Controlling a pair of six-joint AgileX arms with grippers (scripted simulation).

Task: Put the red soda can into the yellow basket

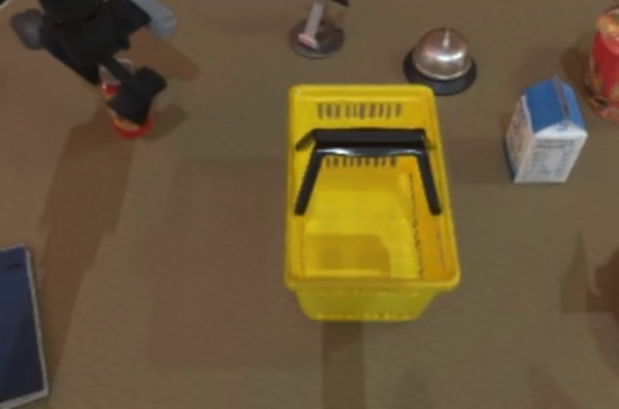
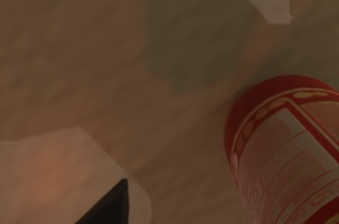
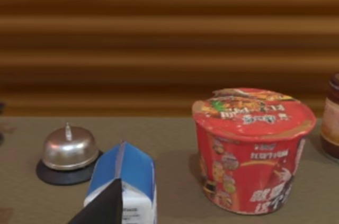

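One yellow basket (image 1: 371,278) empty; left end effector (image 1: 131,100) over red soda can (image 1: 124,117), grip state unclear

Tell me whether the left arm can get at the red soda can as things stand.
Probably yes: the left gripper is already right over the red soda can at the table's far left, with nothing between them.

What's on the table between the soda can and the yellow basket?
Nothing: in the top view, only bare table lies between the can, under the left gripper, and the basket.
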